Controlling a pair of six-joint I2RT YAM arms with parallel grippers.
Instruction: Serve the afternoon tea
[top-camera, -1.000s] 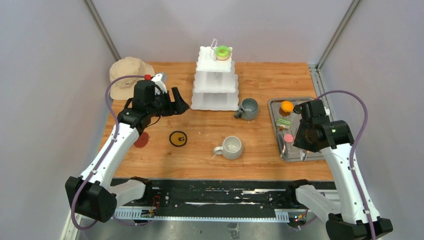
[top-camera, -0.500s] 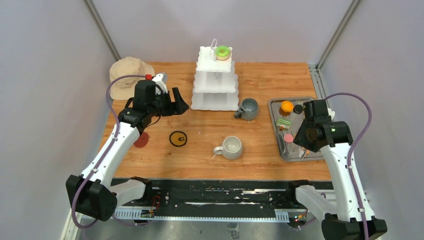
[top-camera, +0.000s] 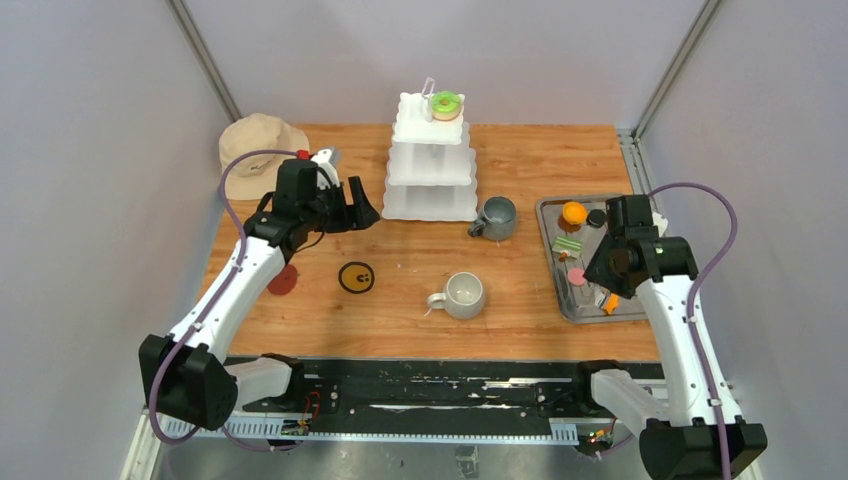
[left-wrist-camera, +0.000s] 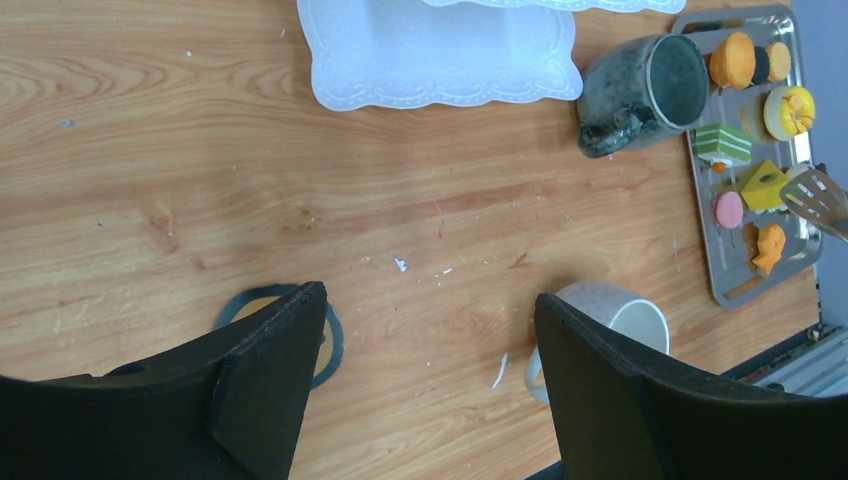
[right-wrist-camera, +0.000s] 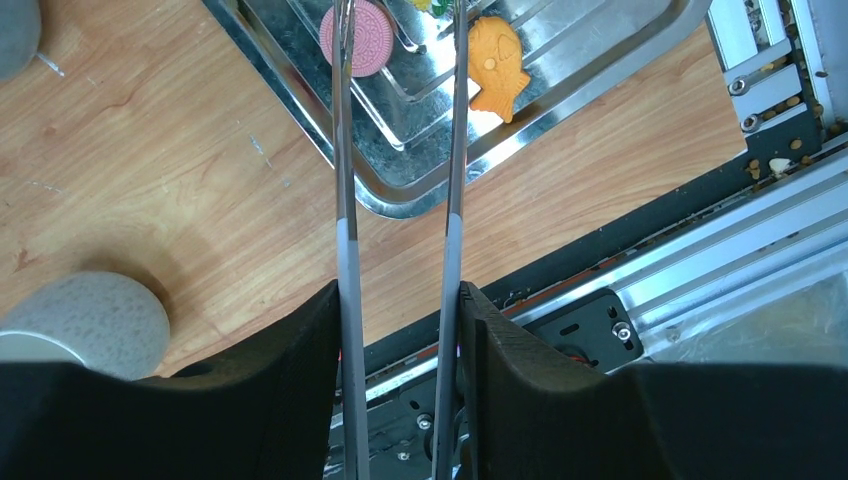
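The white three-tier stand (top-camera: 430, 170) is at the back centre, a green-pink donut (top-camera: 446, 103) on its top tier. A dark grey mug (top-camera: 497, 217) stands right of it and a lighter mug (top-camera: 465, 294) nearer me. My left gripper (left-wrist-camera: 430, 300) hangs open and empty over bare wood left of the stand. My right gripper (right-wrist-camera: 398, 295) holds metal tongs (right-wrist-camera: 345, 200). Their spread tips reach over a pink cookie (right-wrist-camera: 365, 35) and an orange fish pastry (right-wrist-camera: 495, 65) in the steel tray (right-wrist-camera: 400, 205). Nothing is between the tips.
The tray (top-camera: 566, 310) also holds orange (left-wrist-camera: 733, 60), yellow (left-wrist-camera: 790, 110) and green (left-wrist-camera: 722, 142) pieces. A beige hat (top-camera: 255, 150) lies back left. A yellow-black coaster (top-camera: 356, 277) and a red disc (top-camera: 283, 280) lie on the left. A black rail (top-camera: 430, 390) lines the near edge.
The tongs' arms have spread wider in my right gripper, and the right arm has shifted slightly toward the tray's far end. The left arm has barely moved.
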